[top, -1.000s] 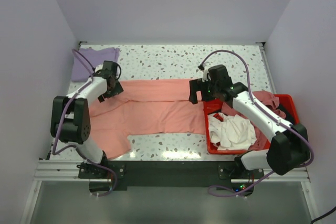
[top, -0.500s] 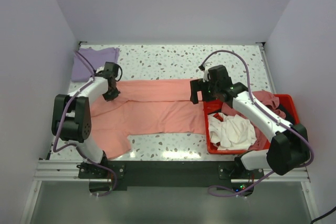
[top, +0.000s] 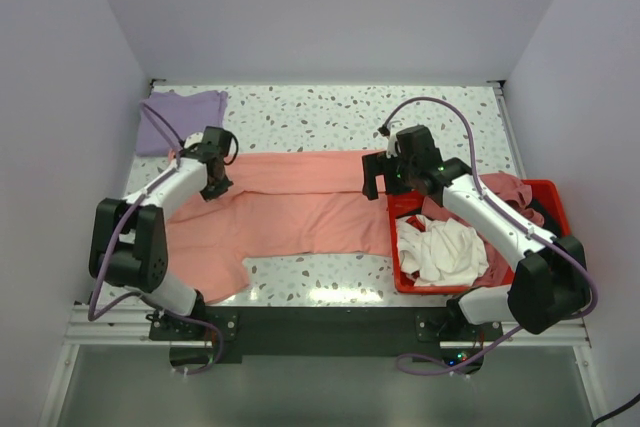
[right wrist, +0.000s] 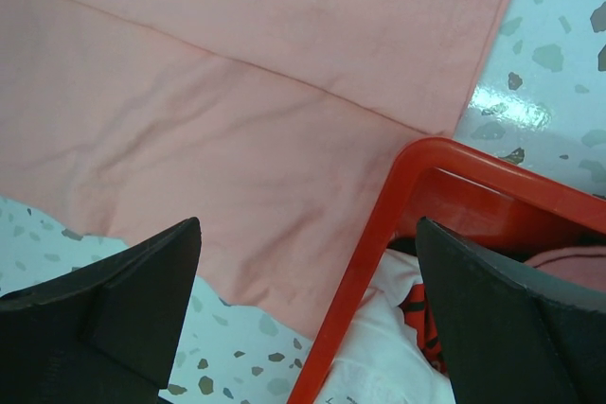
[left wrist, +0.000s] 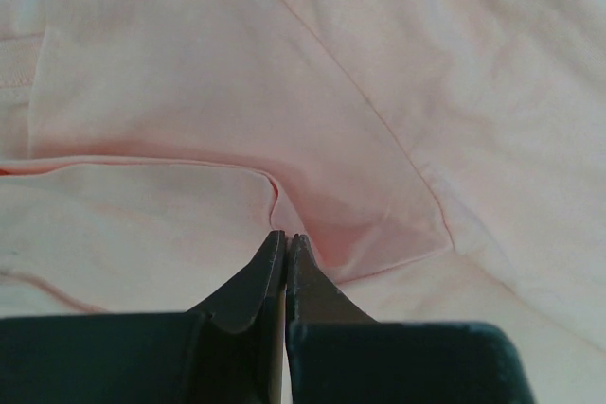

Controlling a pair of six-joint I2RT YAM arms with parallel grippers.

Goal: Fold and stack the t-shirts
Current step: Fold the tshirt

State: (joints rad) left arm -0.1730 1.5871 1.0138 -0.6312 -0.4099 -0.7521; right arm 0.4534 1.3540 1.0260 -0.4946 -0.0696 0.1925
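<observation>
**Arms over a salmon-pink t-shirt (top: 300, 205)**

It lies flat mid-frame on the surface (top: 300, 112). The left end effector (left wrist: 286, 241) pinches a fold, closed (center left). The right end effector (right wrist: 308, 234) hangs spread wide over its edge, beside the red bin (right wrist: 383, 224).

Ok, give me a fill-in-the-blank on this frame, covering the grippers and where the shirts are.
The left gripper is ___ on a fold of the salmon t-shirt.
The right gripper is ___ over the corner of the bin.
The white t-shirt lies in the ___ bin.
The purple t-shirt lies at the table's far ___ corner.
Missing: shut; open; red; left.
</observation>
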